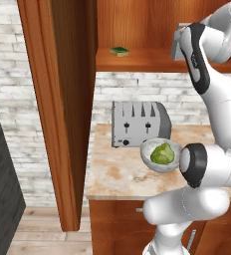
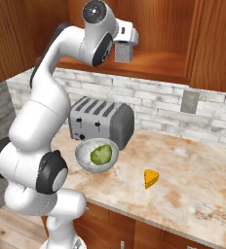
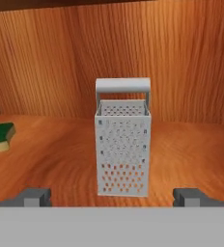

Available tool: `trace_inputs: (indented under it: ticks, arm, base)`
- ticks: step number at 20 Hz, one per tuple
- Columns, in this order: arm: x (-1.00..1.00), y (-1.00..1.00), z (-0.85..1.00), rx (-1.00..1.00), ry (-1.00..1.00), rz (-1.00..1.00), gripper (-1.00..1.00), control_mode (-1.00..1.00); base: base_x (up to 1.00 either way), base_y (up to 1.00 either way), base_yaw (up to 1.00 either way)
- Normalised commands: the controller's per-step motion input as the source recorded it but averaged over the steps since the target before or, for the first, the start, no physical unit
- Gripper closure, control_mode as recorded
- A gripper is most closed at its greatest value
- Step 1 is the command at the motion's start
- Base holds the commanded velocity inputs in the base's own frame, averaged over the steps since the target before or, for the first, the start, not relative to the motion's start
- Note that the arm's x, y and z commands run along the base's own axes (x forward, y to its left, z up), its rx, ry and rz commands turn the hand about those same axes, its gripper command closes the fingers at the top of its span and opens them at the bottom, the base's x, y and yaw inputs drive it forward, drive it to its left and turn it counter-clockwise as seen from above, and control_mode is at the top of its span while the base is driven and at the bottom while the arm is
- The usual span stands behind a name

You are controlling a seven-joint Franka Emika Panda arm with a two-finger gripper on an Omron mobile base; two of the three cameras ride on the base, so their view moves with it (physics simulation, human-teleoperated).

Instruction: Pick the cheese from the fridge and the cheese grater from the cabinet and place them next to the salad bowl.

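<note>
Cheese grater [image 3: 122, 147] mid-frame, upright on cabinet shelf [image 3: 181, 154]: rigid, light, slick metal; best pinched across flat sides; gripper [image 3: 112, 197] wide open, empty

Cheese grater [image 3: 122, 144] stands upright on the cabinet [image 3: 191, 149] shelf, straight ahead of the gripper [image 3: 113, 197], between its fingertips' lines, not touching. Sponge [image 3: 0, 137] lies on the same shelf, well left of the grater in the hand view. Below the shelf, toaster [image 2: 101, 121] sits on the counter [image 2: 197, 189] against the back wall. Salad bowl [image 2: 97, 155] sits just in front of the toaster, lettuce [image 2: 102, 154] inside. Cheese [image 2: 151, 178] lies on the counter near the bowl, to its right in the right base view, apart from it. Cabinet door [image 1: 57, 99] hangs open left of the shelf.
</note>
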Motion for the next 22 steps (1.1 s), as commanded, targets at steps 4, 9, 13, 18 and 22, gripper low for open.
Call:
trace_inputs:
  ticks: [4, 9, 13, 18, 22]
  arm:
    - [0.40, -0.05, 0.06, 0.02, 0.00, 0.00, -1.00, -1.00]
    - [0.34, 0.00, 0.00, 0.00, 0.00, 0.00, -1.00, -1.00]
    - [0.31, 0.00, 0.00, 0.00, 0.00, 0.00, -1.00, -1.00]
    - [0.33, 0.00, 0.00, -0.01, 0.00, 0.00, -1.00, -1.00]
    - [0.28, -0.01, 0.00, 0.00, 0.00, 0.00, -1.00, -1.00]
  base:
    - [0.00, 0.00, 0.00]
    - [0.00, 0.00, 0.00]
    - [0.00, 0.00, 0.00]
    - [0.00, 0.00, 0.00]
    - [0.00, 0.00, 0.00]
